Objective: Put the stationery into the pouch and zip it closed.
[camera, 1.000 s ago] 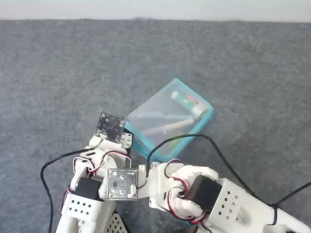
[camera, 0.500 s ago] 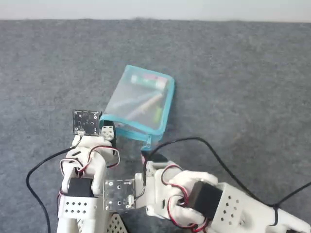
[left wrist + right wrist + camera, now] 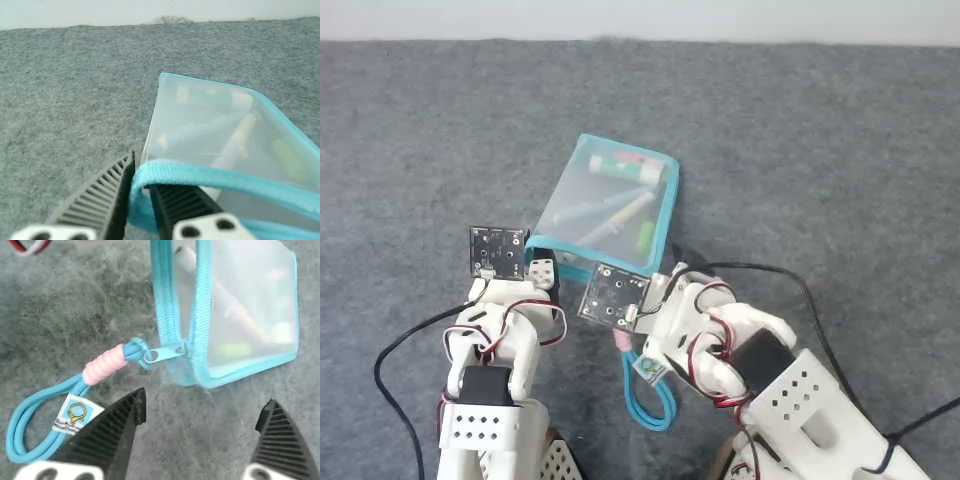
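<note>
Pouch (image 3: pixel 665 215) lay flat on bench (image 3: pixel 820 150), stationery (image 3: pixel 620 200) inside. Left gripper (image 3: pixel 141 172) jaws were clenched on teal rim (image 3: pixel 210 176) at pouch's 7 o'clock corner, a good anchor. Right gripper (image 3: pixel 206 397) jaws were released, hovering over zip pull (image 3: pixel 162 355) at 5 o'clock corner, cord (image 3: pixel 648 395) trailing toward 6. Best approach: pinch pull itself, not cord — draw straight along track, anchor taut.
</note>
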Available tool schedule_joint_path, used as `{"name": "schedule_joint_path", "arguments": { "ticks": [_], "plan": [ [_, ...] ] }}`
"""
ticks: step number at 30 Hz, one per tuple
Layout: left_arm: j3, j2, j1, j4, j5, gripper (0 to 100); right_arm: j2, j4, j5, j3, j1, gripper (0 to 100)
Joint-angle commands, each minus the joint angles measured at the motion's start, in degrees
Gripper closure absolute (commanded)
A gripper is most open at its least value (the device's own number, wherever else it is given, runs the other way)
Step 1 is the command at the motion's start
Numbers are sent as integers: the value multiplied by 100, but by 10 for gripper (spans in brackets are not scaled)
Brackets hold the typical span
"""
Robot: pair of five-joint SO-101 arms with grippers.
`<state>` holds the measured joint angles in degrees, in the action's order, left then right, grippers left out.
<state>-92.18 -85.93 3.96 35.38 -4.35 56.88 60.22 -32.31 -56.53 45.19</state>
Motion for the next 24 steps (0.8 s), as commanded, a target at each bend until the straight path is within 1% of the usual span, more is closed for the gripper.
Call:
{"name": "schedule_joint_path", "arguments": {
  "ticks": [1,4,11,15,20,24],
  "plan": [
    [426,18,53,-220,-53,988,119,-242,-97,9,-57,656],
    [426,18,53,-220,-53,988,48,-426,-97,-97,-75,656],
    [409,18,53,-211,-53,988,-971,-1112,-97,-79,-92,656],
    [409,18,53,-211,-53,988,-1200,-1358,-97,-70,-101,656],
    [400,18,53,-211,-53,988,-1279,-1657,-105,-53,-391,656],
    [400,18,53,-211,-53,988,-1473,-1701,-114,176,-576,656]
  ]
}}
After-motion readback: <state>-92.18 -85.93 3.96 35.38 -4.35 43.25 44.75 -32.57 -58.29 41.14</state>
